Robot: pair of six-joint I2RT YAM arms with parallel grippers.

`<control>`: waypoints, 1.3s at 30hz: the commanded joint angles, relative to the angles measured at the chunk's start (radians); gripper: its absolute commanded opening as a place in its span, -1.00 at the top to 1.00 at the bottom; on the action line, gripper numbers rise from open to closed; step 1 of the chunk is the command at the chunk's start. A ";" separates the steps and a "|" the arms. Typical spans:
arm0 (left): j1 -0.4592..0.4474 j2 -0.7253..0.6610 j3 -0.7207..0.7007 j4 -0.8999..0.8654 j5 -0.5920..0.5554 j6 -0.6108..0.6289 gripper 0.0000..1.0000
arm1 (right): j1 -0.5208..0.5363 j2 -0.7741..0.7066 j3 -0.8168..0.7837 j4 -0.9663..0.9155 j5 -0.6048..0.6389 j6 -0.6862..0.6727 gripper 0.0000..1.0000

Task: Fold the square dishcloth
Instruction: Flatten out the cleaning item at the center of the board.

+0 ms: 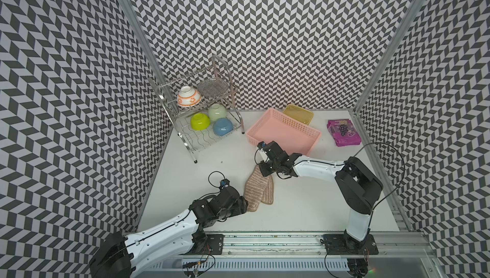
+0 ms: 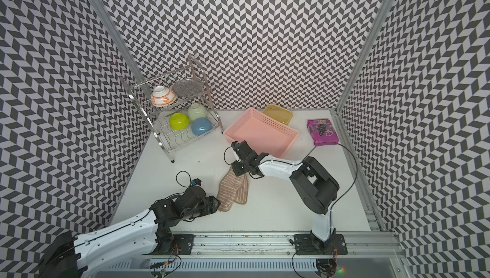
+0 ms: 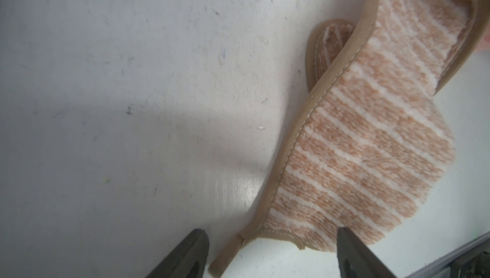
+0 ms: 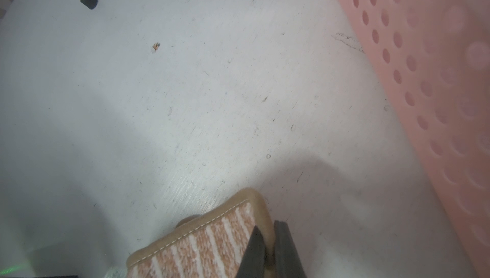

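The tan striped square dishcloth (image 1: 258,192) is lying lengthwise between the arms, the right gripper (image 4: 268,226) clamping its far hem, the left gripper (image 3: 270,230) gaping astride its near corner.

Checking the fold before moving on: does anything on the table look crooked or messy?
Yes. The soft tan striped dishcloth lies bunched in a narrow, twisted strip, its layers overlapping unevenly, not squarely. The right gripper pinches its far corner; the left gripper stands open at the near end.

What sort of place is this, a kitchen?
Probably a lab booth dressed as a kitchen: zigzag-patterned walls, a dish rack of bowls, and two robot arms on a rail.
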 commanded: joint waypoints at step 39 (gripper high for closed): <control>-0.043 -0.134 0.337 -0.017 -0.442 0.287 1.00 | 0.008 -0.479 -0.147 0.090 0.040 0.040 1.00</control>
